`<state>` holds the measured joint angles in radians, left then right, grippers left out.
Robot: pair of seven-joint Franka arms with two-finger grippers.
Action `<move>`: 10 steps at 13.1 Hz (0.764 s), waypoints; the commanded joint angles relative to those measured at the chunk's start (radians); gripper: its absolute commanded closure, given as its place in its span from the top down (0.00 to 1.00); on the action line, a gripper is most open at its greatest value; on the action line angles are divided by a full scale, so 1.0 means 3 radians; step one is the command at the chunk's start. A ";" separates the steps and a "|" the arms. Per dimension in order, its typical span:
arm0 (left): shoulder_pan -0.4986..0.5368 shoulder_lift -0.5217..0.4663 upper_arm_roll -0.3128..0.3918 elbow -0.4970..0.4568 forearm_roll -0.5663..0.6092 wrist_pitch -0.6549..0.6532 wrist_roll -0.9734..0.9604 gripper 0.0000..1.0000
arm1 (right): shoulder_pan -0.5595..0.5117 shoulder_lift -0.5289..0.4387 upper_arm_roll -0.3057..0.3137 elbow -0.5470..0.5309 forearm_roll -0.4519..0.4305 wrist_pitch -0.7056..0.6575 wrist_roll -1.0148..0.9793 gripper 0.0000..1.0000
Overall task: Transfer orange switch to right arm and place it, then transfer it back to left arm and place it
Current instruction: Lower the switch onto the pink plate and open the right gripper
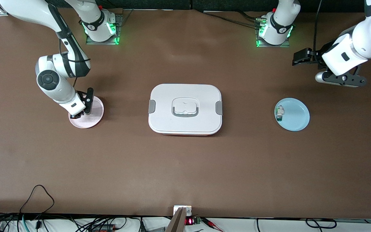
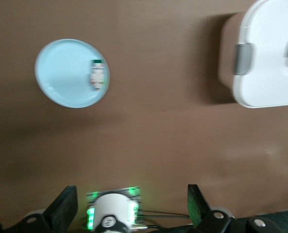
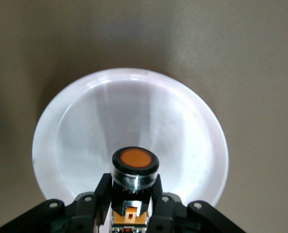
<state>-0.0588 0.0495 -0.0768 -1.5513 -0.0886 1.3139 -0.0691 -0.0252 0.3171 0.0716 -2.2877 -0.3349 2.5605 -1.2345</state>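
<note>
Right gripper clamped on orange switch over pink plate, at 9 o'clock of box, left gripper moving wide open, held empty, near blue plate

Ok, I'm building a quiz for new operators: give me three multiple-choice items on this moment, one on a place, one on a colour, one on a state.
1. Where is the box?
A. between the two plates
B. on the blue plate
C. at the table's edge nearest the front camera

2. What colour is the plate with the small white-and-teal part?
A. pink
B. light blue
C. black

3. What is the right gripper doing?
A. hanging open
B. gripping the box handle
C. shut on the orange switch at the pink plate

Answers: 1 A, the box sits mid-table between them. 2 B, seen in the front and left wrist views. 3 C, fingers flank the switch in the right wrist view.
</note>
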 commanded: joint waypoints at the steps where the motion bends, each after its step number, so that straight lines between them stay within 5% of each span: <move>1: -0.0085 -0.0129 0.0021 -0.0116 0.0325 0.0125 0.0087 1.00 | -0.0049 0.0022 0.0022 -0.0152 -0.0044 0.0239 0.0014 0.37; 2: -0.0065 -0.0129 0.0011 -0.0116 0.0372 0.0216 0.0087 1.00 | -0.0049 0.0022 0.0027 -0.0157 -0.0044 0.0239 0.0014 0.38; 3: -0.0024 -0.0119 0.0005 -0.0101 0.0387 0.0293 0.0087 1.00 | -0.0049 0.0017 0.0027 -0.0152 -0.0024 0.0234 0.0029 0.63; 4: 0.0062 -0.0119 -0.0005 -0.0091 0.0392 0.0319 0.0092 1.00 | -0.0049 -0.0014 0.0027 -0.0152 -0.0019 0.0204 0.0075 0.99; 7: 0.0435 -0.0124 -0.0372 -0.0085 0.0469 0.0309 0.0036 1.00 | -0.0054 -0.0208 0.0027 -0.0060 0.0007 -0.0020 0.0193 1.00; 10: 0.0518 -0.0139 -0.0470 -0.0065 0.0433 0.0319 -0.0106 1.00 | -0.0028 -0.0331 0.0043 0.0205 0.0017 -0.0297 0.0229 1.00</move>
<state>0.0764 0.0359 -0.1818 -1.5533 0.0206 1.3974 -0.0715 -0.0309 0.2573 0.0725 -2.2678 -0.3341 2.5335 -1.1819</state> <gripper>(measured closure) 0.000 0.013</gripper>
